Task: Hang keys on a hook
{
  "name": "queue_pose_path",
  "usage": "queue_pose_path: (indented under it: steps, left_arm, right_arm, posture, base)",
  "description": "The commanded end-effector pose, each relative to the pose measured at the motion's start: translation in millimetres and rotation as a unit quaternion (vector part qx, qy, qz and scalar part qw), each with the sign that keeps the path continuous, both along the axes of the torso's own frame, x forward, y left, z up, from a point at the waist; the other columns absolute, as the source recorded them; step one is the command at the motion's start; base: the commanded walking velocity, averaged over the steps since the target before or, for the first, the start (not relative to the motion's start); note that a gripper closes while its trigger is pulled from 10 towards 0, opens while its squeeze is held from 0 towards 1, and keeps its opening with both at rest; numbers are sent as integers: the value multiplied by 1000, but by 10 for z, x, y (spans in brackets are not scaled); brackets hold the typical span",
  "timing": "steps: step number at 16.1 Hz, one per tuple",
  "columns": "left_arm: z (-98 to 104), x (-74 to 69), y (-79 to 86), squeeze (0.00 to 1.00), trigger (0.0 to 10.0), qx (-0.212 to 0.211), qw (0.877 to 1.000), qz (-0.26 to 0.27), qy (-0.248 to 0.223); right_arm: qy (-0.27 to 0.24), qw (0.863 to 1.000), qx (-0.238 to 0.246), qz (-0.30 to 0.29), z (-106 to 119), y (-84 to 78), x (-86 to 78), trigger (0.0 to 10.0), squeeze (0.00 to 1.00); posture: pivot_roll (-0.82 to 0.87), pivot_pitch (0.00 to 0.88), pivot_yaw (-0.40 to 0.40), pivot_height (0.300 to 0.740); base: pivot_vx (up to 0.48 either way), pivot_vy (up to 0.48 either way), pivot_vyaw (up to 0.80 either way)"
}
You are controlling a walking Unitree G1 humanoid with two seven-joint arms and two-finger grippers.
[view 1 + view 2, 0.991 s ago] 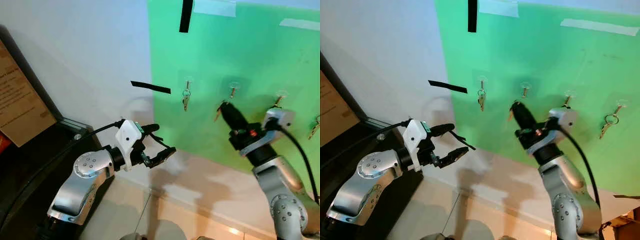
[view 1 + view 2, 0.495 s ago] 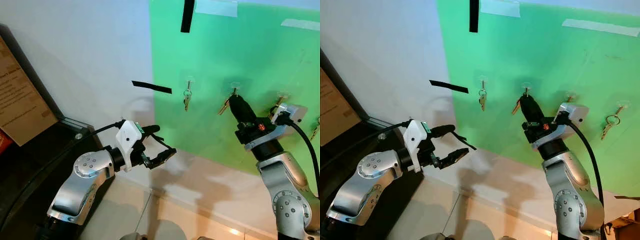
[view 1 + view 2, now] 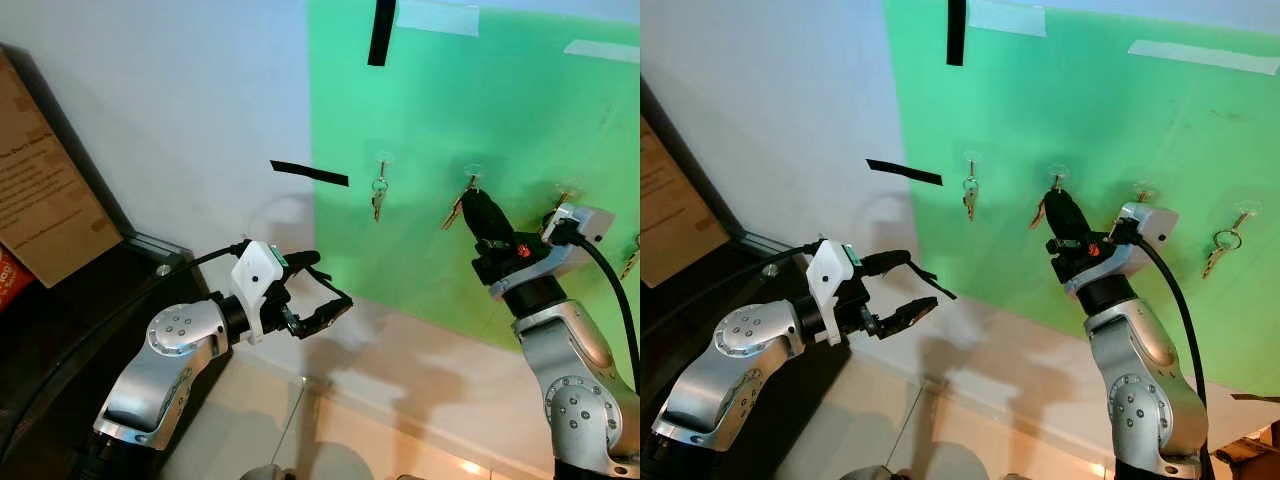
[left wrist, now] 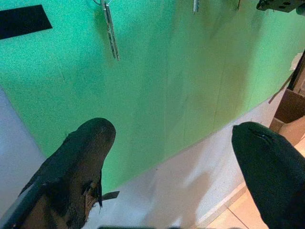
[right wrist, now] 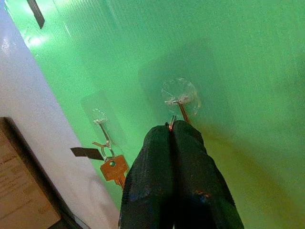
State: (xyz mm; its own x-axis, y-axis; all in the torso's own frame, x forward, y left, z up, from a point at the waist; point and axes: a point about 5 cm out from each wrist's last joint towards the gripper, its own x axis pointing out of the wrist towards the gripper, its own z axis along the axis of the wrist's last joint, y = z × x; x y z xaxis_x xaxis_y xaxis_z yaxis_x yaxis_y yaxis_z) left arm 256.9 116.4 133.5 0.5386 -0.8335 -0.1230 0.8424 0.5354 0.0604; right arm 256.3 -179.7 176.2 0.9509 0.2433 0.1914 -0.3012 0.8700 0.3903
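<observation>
My right gripper is raised against the green board, shut on a key ring just under the clear second hook. The ring's brass key dangles to the left of the fingers. The ring's top touches or nearly touches the hook's prong; I cannot tell if it is over it. A key hangs on the first hook, also seen as an orange key in the right wrist view. My left gripper is open and holds nothing, low in front of the wall, well left of the hooks.
More keys hang on hooks further right. Black tape strips mark the white wall and the board's top. A cardboard box stands on a dark cabinet at the left. Tiled floor lies below.
My right gripper has risen and moved right with the key, from below the second hook to right under it. The left arm has stayed put; the camera shifted slightly.
</observation>
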Motion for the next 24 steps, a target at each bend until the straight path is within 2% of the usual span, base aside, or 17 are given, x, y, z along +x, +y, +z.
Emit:
queue_pose_path:
  steps: [1, 6, 9, 12, 14, 15, 17, 18, 21, 23, 24]
  left_arm:
    - [41, -4, 0, 0, 10000, 5, 1000, -6, -8]
    - [40, 1, -2, 0, 10000, 6, 1000, -9, -7]
    - [41, 2, 1, 0, 10000, 8, 1000, -9, -6]
    - [50, 11, -3, 0, 10000, 8, 1000, -10, -8]
    - [69, 20, -10, 0, 10000, 0, 1000, -8, -11]
    - [78, 23, -11, 0, 10000, -4, 1000, -6, -11]
    - [99, 29, 2, 0, 10000, -27, 1000, 9, -8]
    - [95, 40, 27, 0, 10000, -40, 999, 25, -4]
    - [54, 48, 71, 0, 10000, -39, 998, 56, -1]
    - [11, 45, 108, 0, 10000, -35, 996, 81, 4]
    - [5, 43, 111, 0, 10000, -33, 996, 84, 5]
  right_arm:
    - [48, 998, -2, -31, -150, -100, 11, 10000, 0]
    - [91, 994, 33, -47, -270, -147, 1, 10000, 0]
    - [110, 993, 23, -39, -333, -133, -15, 10000, 0]
    - [97, 994, 14, -42, -299, -134, 1, 10000, 0]
    - [76, 996, 1, -56, -258, -166, 14, 10000, 1000]
    - [61, 996, -9, -68, -234, -191, 17, 10000, 1000]
    - [18, 997, 46, -62, -147, -218, -21, 10000, 1000]
    - [9, 997, 42, -57, -139, -216, -46, 10000, 1000]
    - [26, 999, -27, -4, -231, -112, -108, 10000, 1000]
    - [46, 996, -82, 3, -314, -77, -128, 10000, 1000]
    - [50, 995, -83, 3, -324, -78, -128, 10000, 1000]
  posture:
    - [-52, 0, 69, 740]
    - [-54, 0, 72, 740]
    - [-52, 0, 73, 740]
    - [-52, 0, 74, 740]
    - [-53, 0, 74, 740]
    - [-54, 0, 76, 740]
    - [-60, 0, 83, 740]
    - [-62, 0, 85, 740]
    - [-67, 0, 90, 740]
    - [-61, 0, 82, 740]
    - [-56, 0, 76, 740]
  base:
    - [0, 0, 0]
    - [0, 0, 0]
    - [0, 0, 0]
    - [0, 0, 0]
    - [0, 0, 0]
    - [0, 0, 0]
    - [0, 0, 0]
    - [0, 0, 0]
    - [0, 0, 0]
    - [0, 0, 0]
    - [0, 0, 0]
